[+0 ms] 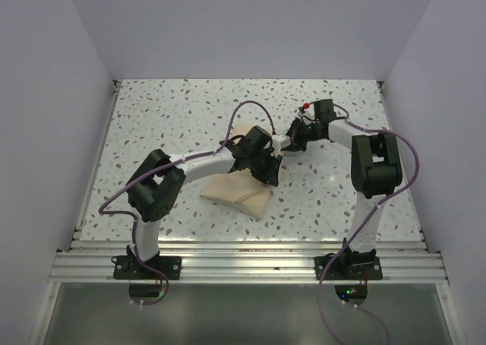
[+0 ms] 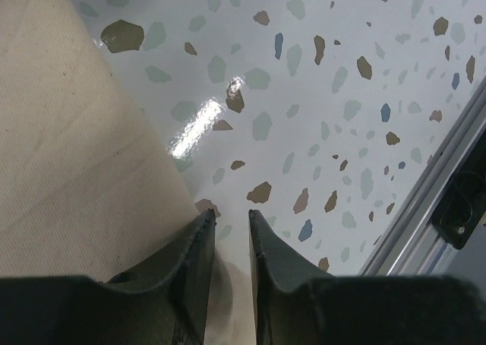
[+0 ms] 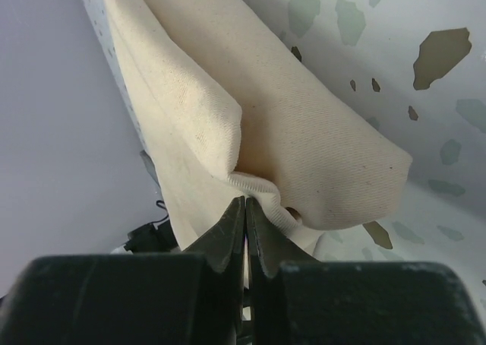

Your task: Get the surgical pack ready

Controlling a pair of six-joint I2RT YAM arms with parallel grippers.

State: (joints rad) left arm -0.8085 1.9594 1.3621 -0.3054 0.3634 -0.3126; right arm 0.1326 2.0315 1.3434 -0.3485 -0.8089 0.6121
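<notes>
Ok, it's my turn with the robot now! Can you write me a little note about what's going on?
Right gripper: shut on a hem of the beige cloth.
Left gripper: jaws narrowly apart at the cloth's edge; grip unclear.
Cloth lies folded in the middle of the table; nothing else of the pack is in sight.
Done: cloth folded over.
Left: probably finishing the wrap.

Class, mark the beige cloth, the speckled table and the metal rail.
beige cloth (image 1: 237, 194): top view, its near folded part.
speckled table (image 1: 167, 117): top view, bare far-left surface.
metal rail (image 2: 430, 193): left wrist view, its grooved face.
</notes>
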